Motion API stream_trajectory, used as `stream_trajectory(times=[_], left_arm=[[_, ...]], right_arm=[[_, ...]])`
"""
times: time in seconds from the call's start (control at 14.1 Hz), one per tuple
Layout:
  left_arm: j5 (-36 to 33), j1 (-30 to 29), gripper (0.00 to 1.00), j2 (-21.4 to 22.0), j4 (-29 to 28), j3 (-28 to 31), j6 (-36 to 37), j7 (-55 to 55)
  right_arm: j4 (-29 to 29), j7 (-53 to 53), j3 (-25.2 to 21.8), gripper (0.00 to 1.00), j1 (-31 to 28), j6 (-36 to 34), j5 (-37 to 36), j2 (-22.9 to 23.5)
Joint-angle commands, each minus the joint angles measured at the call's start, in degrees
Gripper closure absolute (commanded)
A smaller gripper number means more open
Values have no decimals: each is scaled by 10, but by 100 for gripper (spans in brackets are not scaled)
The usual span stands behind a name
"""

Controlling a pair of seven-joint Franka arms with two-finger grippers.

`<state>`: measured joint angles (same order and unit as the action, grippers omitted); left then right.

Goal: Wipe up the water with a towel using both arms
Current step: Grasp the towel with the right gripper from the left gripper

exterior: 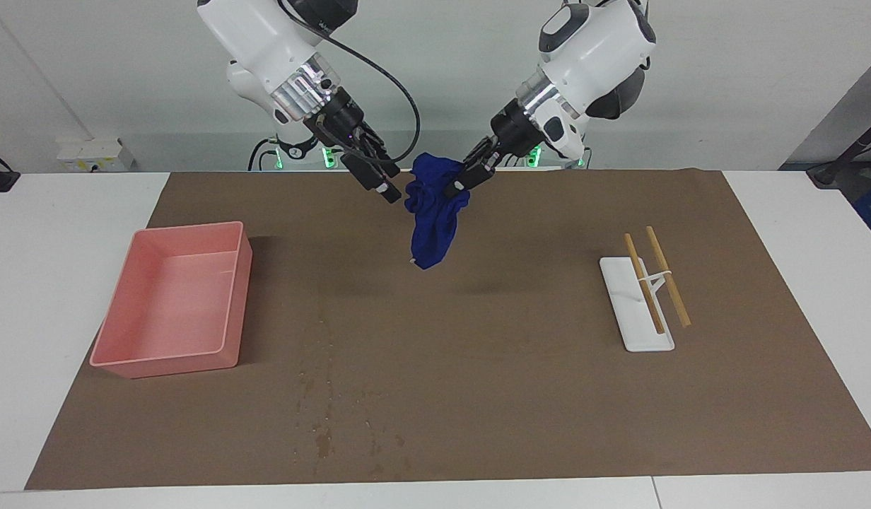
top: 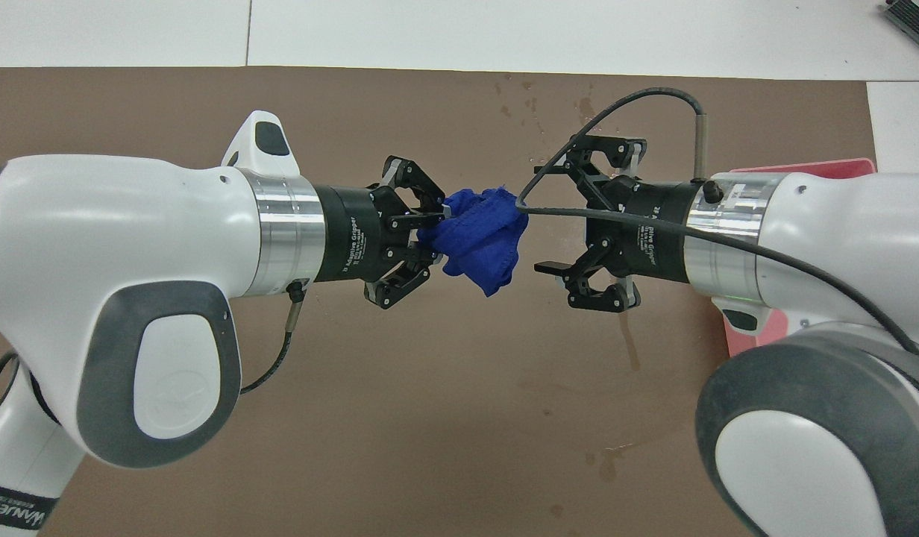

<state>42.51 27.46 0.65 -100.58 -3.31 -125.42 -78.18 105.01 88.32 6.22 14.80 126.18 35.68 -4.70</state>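
A bunched blue towel (exterior: 430, 212) (top: 483, 237) hangs in the air over the middle of the brown mat. My left gripper (exterior: 455, 185) (top: 434, 237) is shut on its upper edge. My right gripper (exterior: 387, 189) (top: 543, 233) is open and level with the towel, its fingertips right beside the cloth on the side toward the pink bin. I cannot tell whether they touch it. The water (exterior: 322, 431) (top: 607, 224) lies as small droplets and dark streaks on the mat, farther from the robots than the towel and toward the right arm's end.
A pink bin (exterior: 172, 305) (top: 758, 328) stands on the mat at the right arm's end. A white stand with two wooden sticks (exterior: 651, 286) stands at the left arm's end. The brown mat (exterior: 520, 396) covers most of the white table.
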Motion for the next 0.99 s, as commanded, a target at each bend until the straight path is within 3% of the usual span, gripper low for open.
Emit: stream_trajectory(times=[0.0,0.5,0.78,0.85,0.92], left_arm=[[24,22,100,31,-22,9,-20,-4],[37,48,100,42,-43,8,-43,-6],[39,48,100,45,-41,1,-44,-15],[38,48,100,45,-41,0,-47,-15],[38,48,100,45,-42,-1,-46,-16]], right_arm=[[25,12,0,0,18,23,14,-15],[25,4,0,0,28,41,13,-13],[24,-35,0,88,24,34,12,-13],[24,-36,0,100,24,34,12,-13],[24,-38,0,100,24,35,12,-13]])
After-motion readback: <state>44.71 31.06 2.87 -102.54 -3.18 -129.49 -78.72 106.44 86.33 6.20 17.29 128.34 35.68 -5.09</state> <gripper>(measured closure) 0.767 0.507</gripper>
